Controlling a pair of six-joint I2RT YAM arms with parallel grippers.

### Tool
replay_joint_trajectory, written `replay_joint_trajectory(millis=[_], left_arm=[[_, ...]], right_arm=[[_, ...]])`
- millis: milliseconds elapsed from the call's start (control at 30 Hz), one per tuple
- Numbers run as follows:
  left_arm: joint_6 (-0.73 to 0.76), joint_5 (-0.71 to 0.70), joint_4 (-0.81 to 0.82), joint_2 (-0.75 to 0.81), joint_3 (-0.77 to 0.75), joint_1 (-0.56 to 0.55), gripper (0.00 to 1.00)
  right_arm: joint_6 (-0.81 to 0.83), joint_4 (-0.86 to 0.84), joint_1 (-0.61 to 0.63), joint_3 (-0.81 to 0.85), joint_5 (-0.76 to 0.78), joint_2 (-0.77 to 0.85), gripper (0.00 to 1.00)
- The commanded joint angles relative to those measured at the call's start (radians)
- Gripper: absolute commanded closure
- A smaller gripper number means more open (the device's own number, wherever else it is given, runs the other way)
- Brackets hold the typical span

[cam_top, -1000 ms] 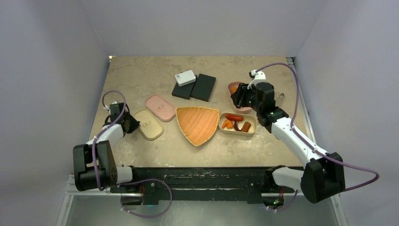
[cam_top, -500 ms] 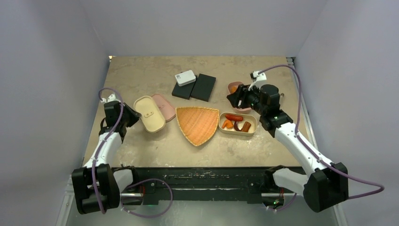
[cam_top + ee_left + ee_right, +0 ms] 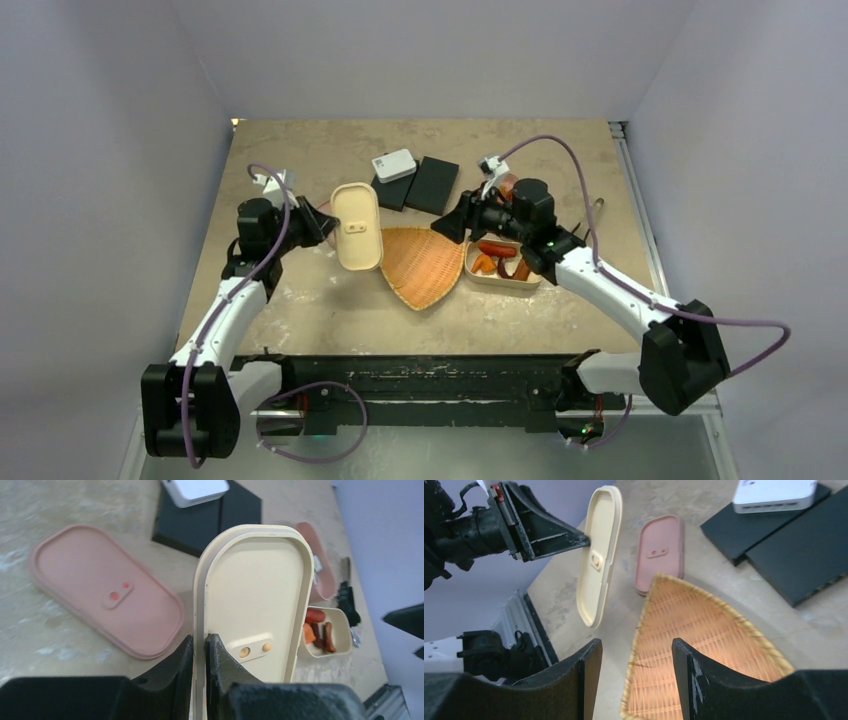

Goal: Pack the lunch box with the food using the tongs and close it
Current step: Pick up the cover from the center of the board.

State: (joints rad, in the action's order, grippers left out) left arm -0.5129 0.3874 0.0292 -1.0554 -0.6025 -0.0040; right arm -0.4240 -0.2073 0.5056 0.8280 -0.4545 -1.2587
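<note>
My left gripper [image 3: 322, 222] [image 3: 201, 637] is shut on the rim of a cream oval lid [image 3: 356, 226] [image 3: 257, 595], held on edge above the table left of the wicker tray. The cream lunch box [image 3: 533, 272] [image 3: 345, 630] sits right of the tray with the food [image 3: 500, 260] [image 3: 317, 629] in it: red, orange and dark brown pieces. My right gripper [image 3: 450, 222] [image 3: 636, 645] hangs open and empty over the tray's top right corner, facing the lid [image 3: 599, 565]. The tongs [image 3: 598, 207] [image 3: 346, 600] lie beyond the boxes at the right, only partly seen.
An orange triangular wicker tray [image 3: 420, 265] [image 3: 704, 650] lies at the centre. A pink lid [image 3: 100, 587] [image 3: 659, 552] lies flat behind the cream lid. A pink box [image 3: 317, 560] stands behind the cream box. Two black slabs [image 3: 432, 185] and a white device [image 3: 394, 165] sit at the back.
The left arm has lifted the cream lid off the table and carried it up and right toward the tray. The right gripper has swung left from the pink box to over the tray.
</note>
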Motion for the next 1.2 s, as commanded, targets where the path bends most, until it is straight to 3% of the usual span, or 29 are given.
replay_joint_trajectory(millis=[0, 267, 467, 633, 700, 867, 967, 1067, 1167], left_arm=[[-0.04, 0.169, 0.201, 0.025, -0.026, -0.031, 1.0], [-0.036, 0.323, 0.372, -0.017, 0.028, -0.115, 1.0], [-0.019, 0.334, 0.362, -0.014, 0.022, -0.132, 1.0], [-0.005, 0.318, 0.341, 0.0, 0.023, -0.133, 1.0], [-0.007, 0.317, 0.337, -0.005, 0.023, -0.133, 1.0], [-0.019, 0.34, 0.357, -0.026, 0.025, -0.137, 1.0], [-0.003, 0.341, 0.33, -0.026, 0.024, -0.145, 0.99], [0.025, 0.301, 0.264, -0.015, 0.01, -0.148, 0.61], [0.04, 0.26, 0.234, 0.008, -0.002, -0.147, 0.4]], right_arm=[[-0.063, -0.098, 0.066, 0.076, -0.034, -0.048, 0.42], [-0.127, -0.173, 0.171, 0.109, 0.002, -0.11, 0.39], [-0.132, -0.154, 0.224, 0.149, 0.077, -0.151, 0.41], [-0.119, -0.108, 0.24, 0.169, 0.166, -0.151, 0.49], [-0.114, -0.106, 0.244, 0.166, 0.189, -0.144, 0.56], [-0.1, -0.09, 0.246, 0.167, 0.247, -0.137, 0.98], [-0.069, -0.063, 0.247, 0.177, 0.287, -0.134, 1.0], [0.01, 0.021, 0.247, 0.213, 0.369, -0.108, 1.0], [0.137, 0.136, 0.249, 0.248, 0.492, -0.053, 1.0]])
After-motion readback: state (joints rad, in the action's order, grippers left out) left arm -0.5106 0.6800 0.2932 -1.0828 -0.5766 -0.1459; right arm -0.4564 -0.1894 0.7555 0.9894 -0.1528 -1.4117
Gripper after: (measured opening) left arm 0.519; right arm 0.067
